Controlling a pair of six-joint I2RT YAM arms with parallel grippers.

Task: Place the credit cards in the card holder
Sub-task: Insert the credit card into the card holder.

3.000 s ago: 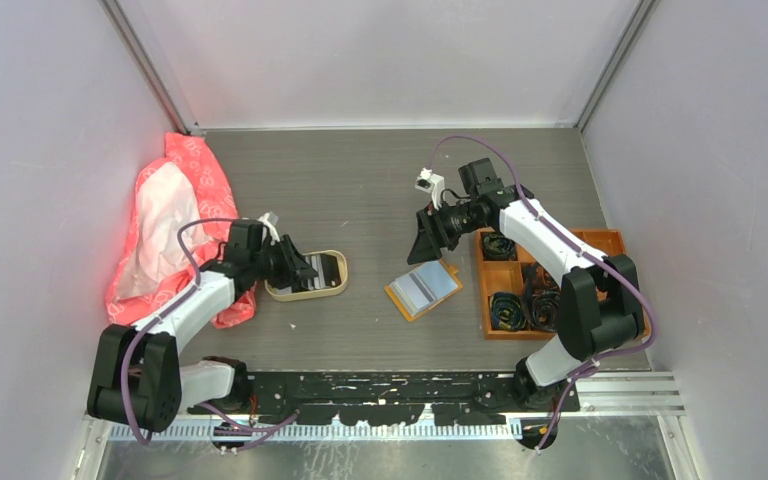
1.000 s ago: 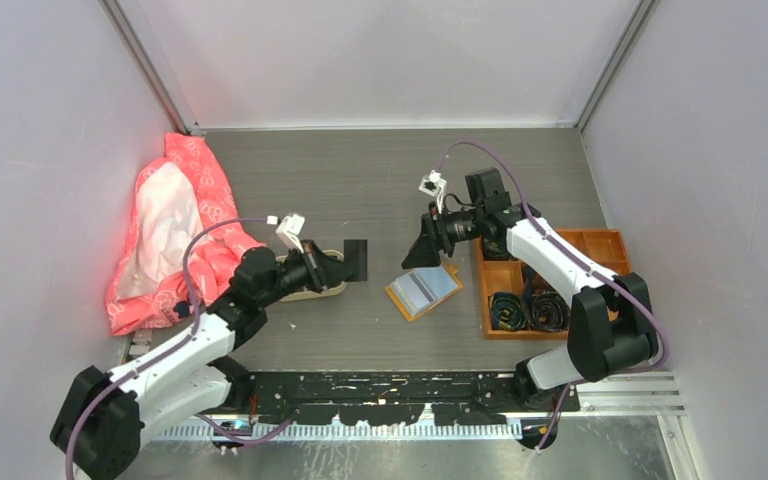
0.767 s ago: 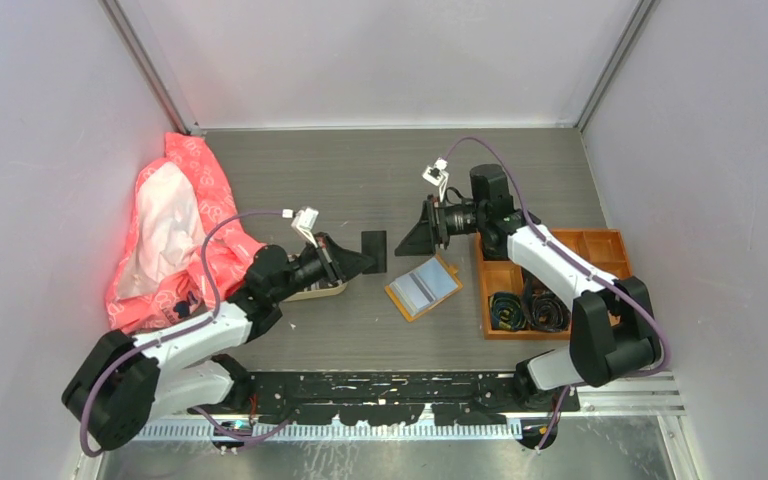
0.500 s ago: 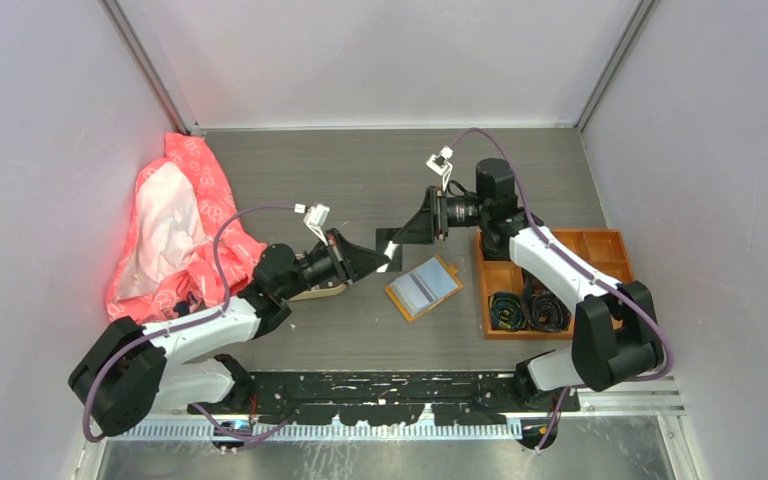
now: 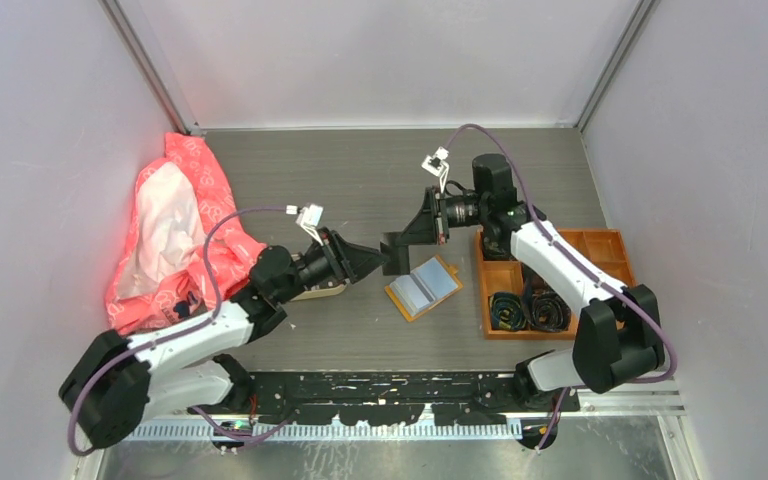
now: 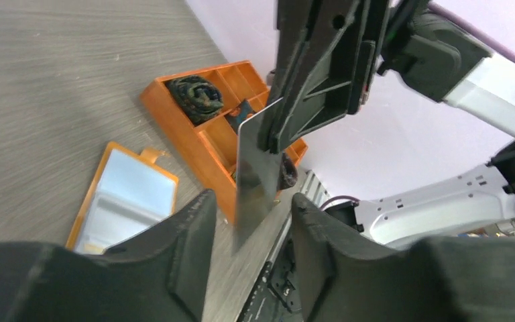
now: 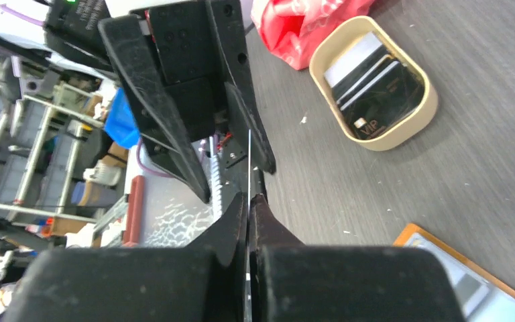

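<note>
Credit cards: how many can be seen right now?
4: one card pinched in mid-air by the right gripper, three more overlapping in the beige tray. Others may lie beneath them or inside the card holder.

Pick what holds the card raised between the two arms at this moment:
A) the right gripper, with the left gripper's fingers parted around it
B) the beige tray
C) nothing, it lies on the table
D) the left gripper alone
A: in the left wrist view the right gripper is closed on the upper edge of the card, while the left gripper has its fingers apart, a gap showing on either side.
</note>
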